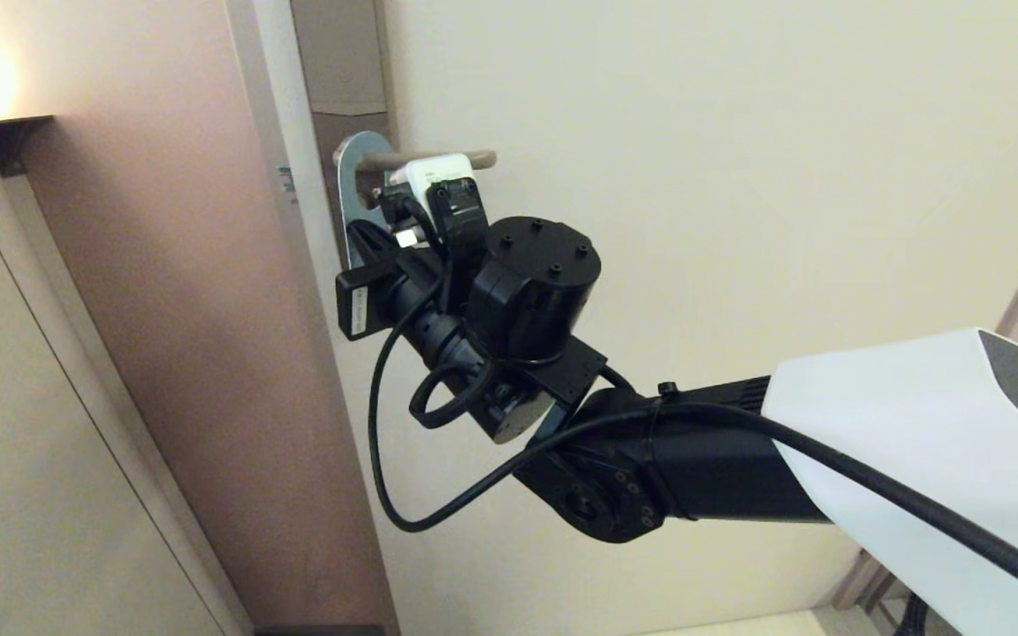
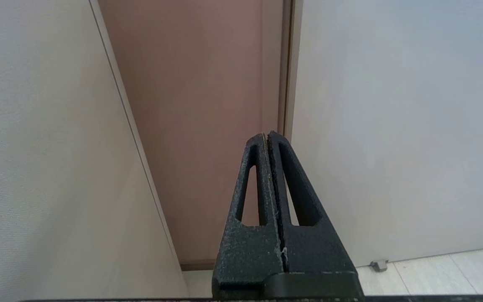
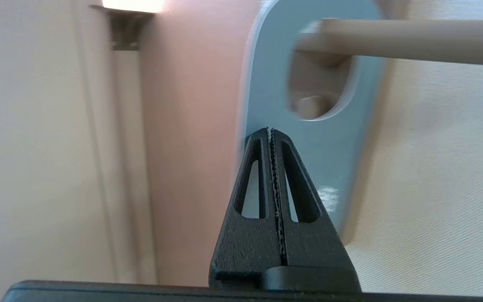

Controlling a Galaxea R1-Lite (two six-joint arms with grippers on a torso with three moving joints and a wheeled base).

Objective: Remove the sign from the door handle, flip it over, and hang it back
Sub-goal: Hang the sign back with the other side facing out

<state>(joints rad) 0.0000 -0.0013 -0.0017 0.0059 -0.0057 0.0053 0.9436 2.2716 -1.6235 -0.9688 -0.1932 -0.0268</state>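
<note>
Sign [image 3: 321, 142] hanging blue-side-out on door handle [image 3: 417, 40] is showing clearly only at the wrist, right gripper [image 3: 271, 131] pressing together, empty, before it.

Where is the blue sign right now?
The sign hangs on the door handle, which passes through its oval hole, with the shut right gripper just in front of it.

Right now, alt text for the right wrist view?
The right gripper, fingers shut together, points at a blue sign hanging by its oval hole on the beige door handle. Cream door behind; pinkish wall and a lit lamp beyond.
</note>
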